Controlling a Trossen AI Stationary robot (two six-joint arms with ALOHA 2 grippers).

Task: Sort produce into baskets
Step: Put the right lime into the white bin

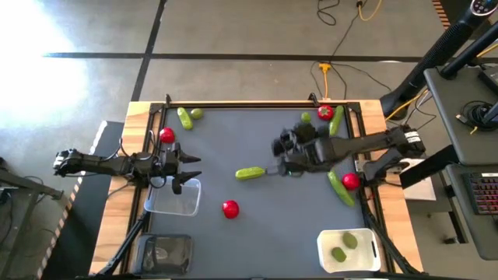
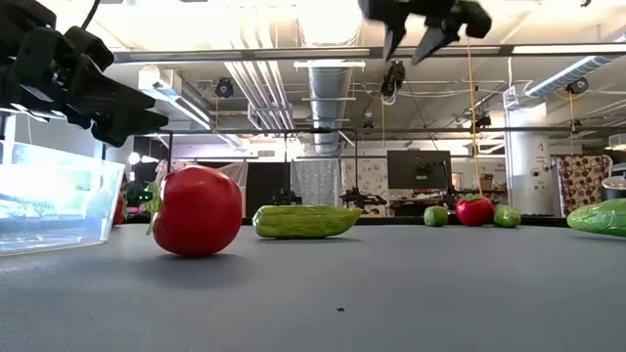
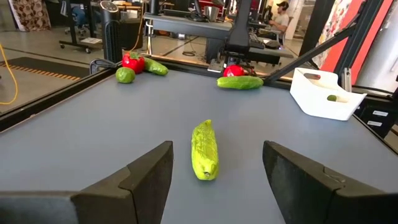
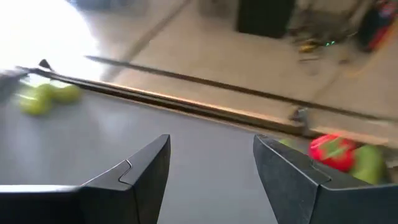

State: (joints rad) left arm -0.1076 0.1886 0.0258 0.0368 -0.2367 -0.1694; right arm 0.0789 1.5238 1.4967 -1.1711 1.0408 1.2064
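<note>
Step in hand: picking the next piece. Right gripper [image 1: 274,169] hangs raised above mid-surface, jaws parted and empty, just beside the cucumber [image 1: 250,173] lying flat at centre; in the low view its fingers sit well above the surface. Left gripper [image 1: 189,167] hovers at the clear basket [image 1: 173,198] on the left side, jaws parted, nothing between them in its wrist view. Next move, my read: right arm pulls back toward the back-right corner, leaving the cucumber at centre; it's bumpy and round in section, so an off-centre pinch could roll it. Count from the high view: tomatoes 4, one centre-front [image 1: 230,208], one back-left [image 1: 166,134], one back-right [image 1: 324,113], one at the right edge [image 1: 350,181]. Cucumbers look like 4: centre, back-left [image 1: 184,118], back-right [image 1: 336,123], right edge [image 1: 340,188]. Limes 4: two loose ones at the back, two already in the white basket [image 1: 324,247]. Baskets 3, with the dark basket [image 1: 163,253] front-left; its contents I can't make out.
</note>
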